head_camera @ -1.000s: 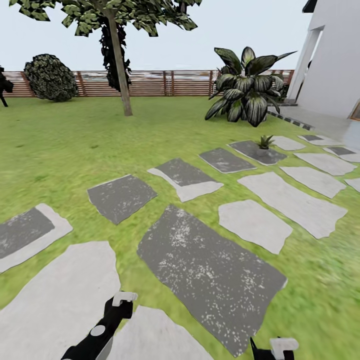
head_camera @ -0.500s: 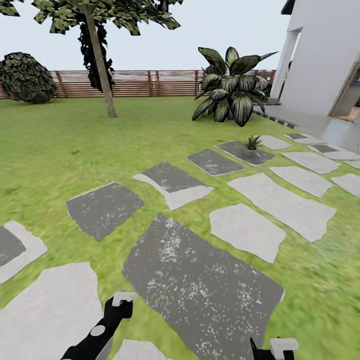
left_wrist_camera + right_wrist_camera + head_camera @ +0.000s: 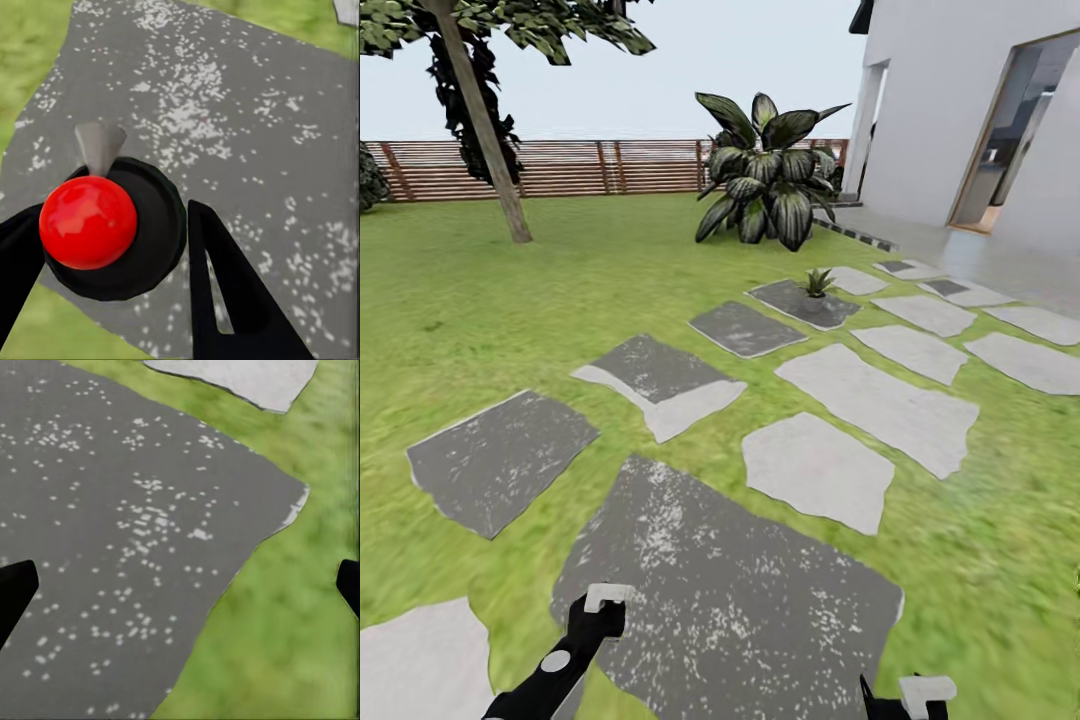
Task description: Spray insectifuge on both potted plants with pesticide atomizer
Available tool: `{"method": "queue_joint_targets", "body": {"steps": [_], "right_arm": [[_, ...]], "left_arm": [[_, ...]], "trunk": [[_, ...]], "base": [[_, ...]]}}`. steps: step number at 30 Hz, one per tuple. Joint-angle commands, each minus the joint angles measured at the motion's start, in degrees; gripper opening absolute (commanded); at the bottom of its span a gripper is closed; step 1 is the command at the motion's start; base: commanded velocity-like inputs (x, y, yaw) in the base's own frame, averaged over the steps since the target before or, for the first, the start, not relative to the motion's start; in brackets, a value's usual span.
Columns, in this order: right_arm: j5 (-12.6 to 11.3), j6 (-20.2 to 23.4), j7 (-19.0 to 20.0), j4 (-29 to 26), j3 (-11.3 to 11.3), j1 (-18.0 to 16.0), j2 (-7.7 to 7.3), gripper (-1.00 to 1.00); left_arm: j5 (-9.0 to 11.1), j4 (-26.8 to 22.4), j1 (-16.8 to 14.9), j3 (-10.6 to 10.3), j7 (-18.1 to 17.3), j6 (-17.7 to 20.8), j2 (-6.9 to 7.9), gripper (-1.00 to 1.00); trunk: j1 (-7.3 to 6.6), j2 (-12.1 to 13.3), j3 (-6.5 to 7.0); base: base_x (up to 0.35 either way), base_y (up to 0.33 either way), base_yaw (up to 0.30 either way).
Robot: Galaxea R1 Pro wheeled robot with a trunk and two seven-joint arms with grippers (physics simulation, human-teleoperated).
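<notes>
Two black fingers point(image 3: 225, 300) of left gripper point(image 3: 112, 247) clamped around slim dark red-topped pesticide atomizer point(image 3: 88, 222), held above speckled dark-grey paving stone point(image 3: 247, 112). Right gripper point(image 3: 180, 585) spread wide, nothing held. One small green-leaved potted plant point(image 3: 818, 283) seen far ahead on paving.

Left gripper point(image 3: 598, 604): cut off by the head view's lower edge — just 1 white-tipped finger and some black arm make it in.
Right gripper point(image 3: 916, 694): barely there at the lower edge, its fingers mostly out of frame.
Pesticide atomizer point(image 3: 94, 222): seen end-on from the left wrist — red top and dark collar hide the body and label.
Right fingertips point(image 3: 13, 589): 2 dark slivers at opposite edges, the rest cropped.
Potted plant point(image 3: 818, 283): tiny and far off — pot too small to make out.
Tree point(image 3: 482, 120): crown cropped at the top.
Doorway point(image 3: 1010, 130): interior too dim to read.
</notes>
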Motion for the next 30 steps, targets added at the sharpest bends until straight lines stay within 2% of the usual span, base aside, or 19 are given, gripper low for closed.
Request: {"method": "queue_joint_targets", "body": {"steps": [1,11,30], "right_arm": [[0.00,-0.18,-0.02,0.05,0.00,-0.02,0.00,1.00],[0.00,-0.18,-0.02,0.05,0.00,-0.03,0.02,1.00],[-0.04,-0.18,-0.02,0.05,0.00,-0.03,0.02,1.00]], "left_arm": [[-0.02,0.04,-0.03,-0.18,0.03,-0.19,0.03,-1.00],[-0.02,0.04,-0.03,-0.18,0.03,-0.19,0.00,-1.00],[-0.19,-0.05,0.59,-0.20,0.03,-0.20,-0.05,-1.00]], "trunk": [[0.03,-0.01,-0.04],[0.03,-0.01,-0.04],[0.03,-0.01,-0.04]], "base": [[0.338,0.000,-0.290],[0.338,0.000,-0.279],[0.338,0.000,-0.015]]}}
